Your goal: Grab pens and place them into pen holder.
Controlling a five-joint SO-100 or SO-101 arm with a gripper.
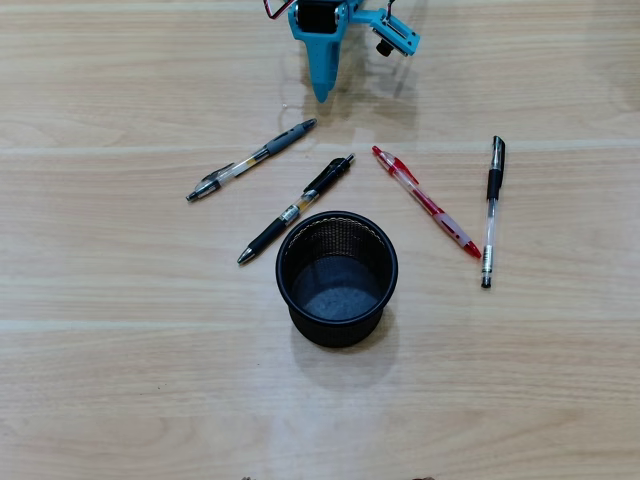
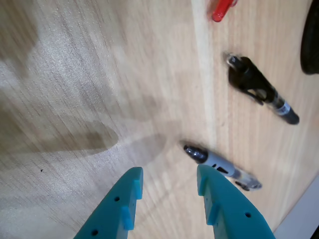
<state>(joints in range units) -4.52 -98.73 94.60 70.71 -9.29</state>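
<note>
Table: light wood-grain surface filling the overhead view; pale plank seams run left to right across it.
Pen holder: round black wire-mesh cup with a solid rim, upright, just below the centre of the overhead view; inside empty, mesh floor visible. In the wrist view only a dark edge shows at the upper right border.
Grey-and-clear pen: lies flat, upper left of the pen holder, slanting from lower left to upper right; apart from every other pen. In the wrist view it lies at lower centre right, dark tip pointing left, just above the right finger.
Black pen with a yellowish band: flat, diagonal, just left of and above the pen holder; its middle comes very near the rim, contact cannot be told.
Red translucent pen: flat, upper right of the pen holder, slanting from upper left down to lower right.
Clear black-capped pen: flat, nearly vertical in the frame, far right, its lower end near the red pen's lower end.
Tool: turquoise, two fingers spread apart, nothing between them; enters the wrist view from the bottom edge. In the overhead view it sits at top centre, above all the pens, tip pointing down the frame.
</note>
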